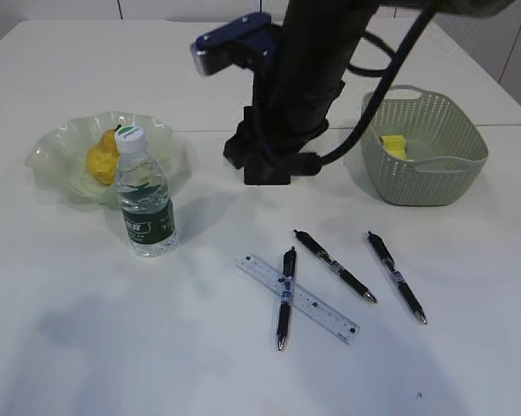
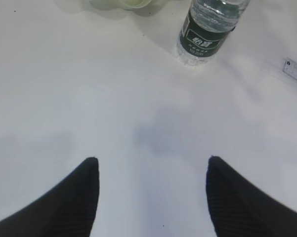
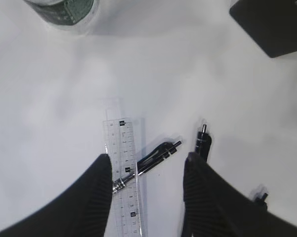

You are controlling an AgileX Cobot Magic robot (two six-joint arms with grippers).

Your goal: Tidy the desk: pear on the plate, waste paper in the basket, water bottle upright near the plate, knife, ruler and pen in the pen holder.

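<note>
The pear (image 1: 101, 159) lies on the green plate (image 1: 56, 147). The water bottle (image 1: 146, 199) stands upright beside the plate. The yellow waste paper (image 1: 393, 146) lies in the basket (image 1: 433, 173). The clear ruler (image 1: 299, 299) lies flat with a black pen (image 1: 284, 299) across it; two more pens (image 1: 334, 264) (image 1: 397, 277) lie to its right. My right gripper (image 3: 147, 158) is open, high above the ruler (image 3: 122, 163) and the crossing pen (image 3: 158, 154). The black pen holder (image 3: 272, 24) stands further off. My left gripper (image 2: 152, 159) is open over bare desk, short of the bottle (image 2: 207, 29). No knife shows.
My right arm (image 1: 303, 78) hangs over the desk's middle and hides the pen holder in the exterior view. The ruler's end (image 2: 296, 71) shows at the right edge of the left wrist view. The bottle's base (image 3: 64, 12) shows top left in the right wrist view.
</note>
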